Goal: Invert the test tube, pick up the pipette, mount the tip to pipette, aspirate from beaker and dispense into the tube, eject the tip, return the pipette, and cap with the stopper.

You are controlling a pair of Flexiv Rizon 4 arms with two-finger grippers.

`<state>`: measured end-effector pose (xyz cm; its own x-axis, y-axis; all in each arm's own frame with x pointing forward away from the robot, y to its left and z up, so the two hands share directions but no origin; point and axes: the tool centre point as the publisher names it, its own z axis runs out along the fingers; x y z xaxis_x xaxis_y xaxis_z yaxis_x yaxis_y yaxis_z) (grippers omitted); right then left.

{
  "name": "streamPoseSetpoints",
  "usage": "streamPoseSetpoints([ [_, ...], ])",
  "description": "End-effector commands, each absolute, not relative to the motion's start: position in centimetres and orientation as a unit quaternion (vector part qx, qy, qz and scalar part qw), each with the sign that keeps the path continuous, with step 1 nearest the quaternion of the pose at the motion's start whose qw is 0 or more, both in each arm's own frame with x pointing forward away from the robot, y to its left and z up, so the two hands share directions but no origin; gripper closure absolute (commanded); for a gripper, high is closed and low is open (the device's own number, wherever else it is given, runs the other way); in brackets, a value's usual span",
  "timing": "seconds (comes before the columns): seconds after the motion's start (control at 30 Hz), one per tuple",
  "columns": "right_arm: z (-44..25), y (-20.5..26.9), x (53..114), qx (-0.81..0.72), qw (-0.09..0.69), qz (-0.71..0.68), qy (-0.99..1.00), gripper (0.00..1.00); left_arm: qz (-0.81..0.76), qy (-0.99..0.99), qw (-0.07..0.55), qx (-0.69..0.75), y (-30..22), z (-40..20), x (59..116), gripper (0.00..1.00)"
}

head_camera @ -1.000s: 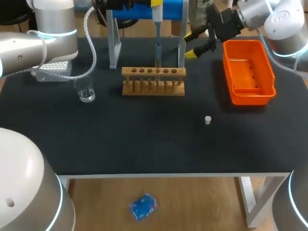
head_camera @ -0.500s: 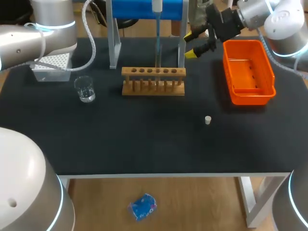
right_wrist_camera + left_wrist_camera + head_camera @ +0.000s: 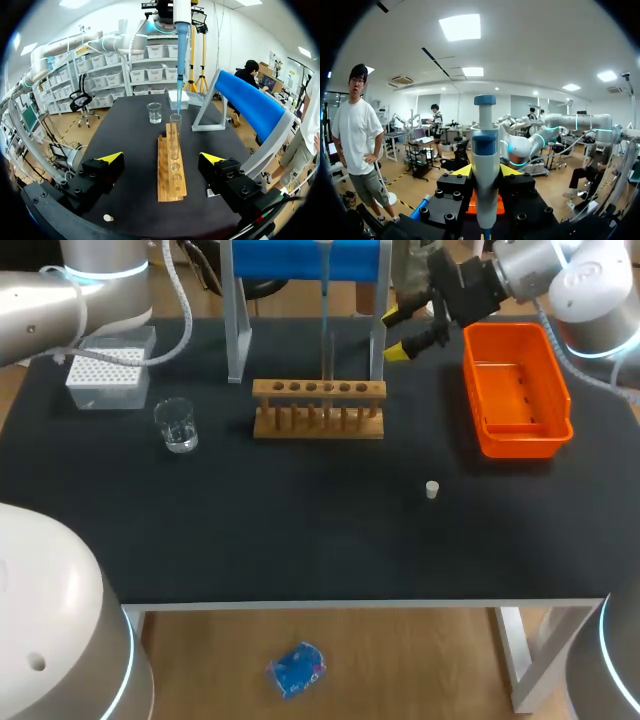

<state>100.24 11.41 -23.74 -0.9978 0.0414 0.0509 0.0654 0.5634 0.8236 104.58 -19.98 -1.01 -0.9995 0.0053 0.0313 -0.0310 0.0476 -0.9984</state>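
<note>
White pipette (image 3: 484,165), tube (image 3: 175,131), beaker (image 3: 179,426): one each

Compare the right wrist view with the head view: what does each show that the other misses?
The right wrist view more clearly shows the clear test tube standing upright in the wooden rack, with the pipette tip hanging in line above it. Only the head view shows the orange bin, beside the right gripper. Both show the rack, pipette, beaker, tip box, blue stand, stopper and the open right gripper.
</note>
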Motion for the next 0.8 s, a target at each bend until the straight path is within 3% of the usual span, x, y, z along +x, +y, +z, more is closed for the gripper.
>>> streamPoseSetpoints([
  [0.03, -23.8, 11.4, 100.3, -0.03, 0.013, -0.466, -0.884, 0.0, 0.686, -0.728, 0.011, 0.006, -20.1, 0.1, 104.4, 1.0],
  [0.8, -23.4, 11.2, 100.0, -0.026, 0.009, -0.473, -0.881, 0.0, 0.671, -0.741, -0.012, -0.018, -21.2, 3.8, 101.5, 1.0],
])
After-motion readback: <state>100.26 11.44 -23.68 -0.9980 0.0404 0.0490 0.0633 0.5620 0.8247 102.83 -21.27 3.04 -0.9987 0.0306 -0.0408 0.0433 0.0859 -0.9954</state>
